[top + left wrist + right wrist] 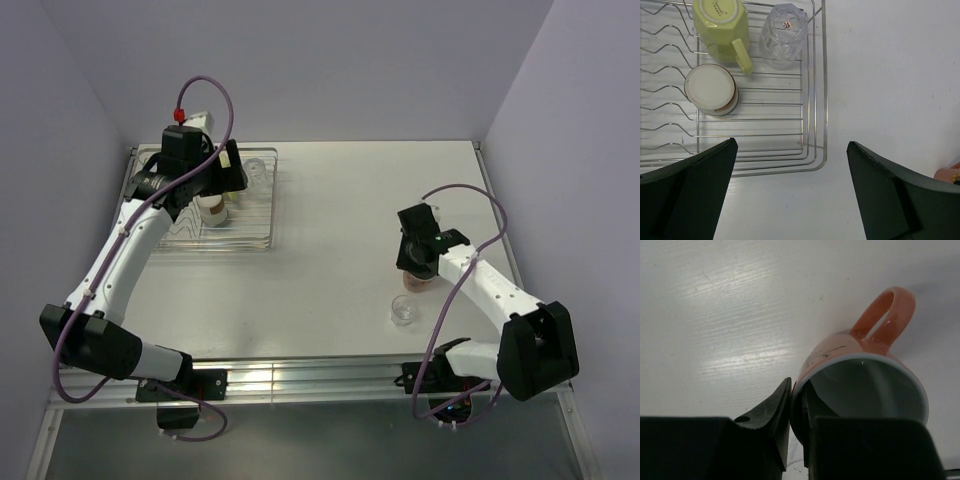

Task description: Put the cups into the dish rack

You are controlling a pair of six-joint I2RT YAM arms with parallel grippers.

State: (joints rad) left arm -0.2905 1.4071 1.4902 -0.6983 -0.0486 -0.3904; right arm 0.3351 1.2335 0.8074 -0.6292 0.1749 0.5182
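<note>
The wire dish rack (262,238) lies at the far left; it also shows in the left wrist view (812,100). In it are a pale yellow mug (720,27), a clear glass tumbler (785,32) and a white cup (711,90) with a tan band, all bottom up. My left gripper (791,144) is open and empty above the rack's right edge (226,172). My right gripper (797,395) is shut on the rim of the salmon-pink mug (860,355), one finger inside and one outside, at the table's right (420,282). A second clear tumbler (404,310) stands just in front of it.
The white table (330,290) has a metal rail along its near edge (300,378). Lilac walls close in the back and both sides. The rack's left half holds wavy wire dividers (665,75).
</note>
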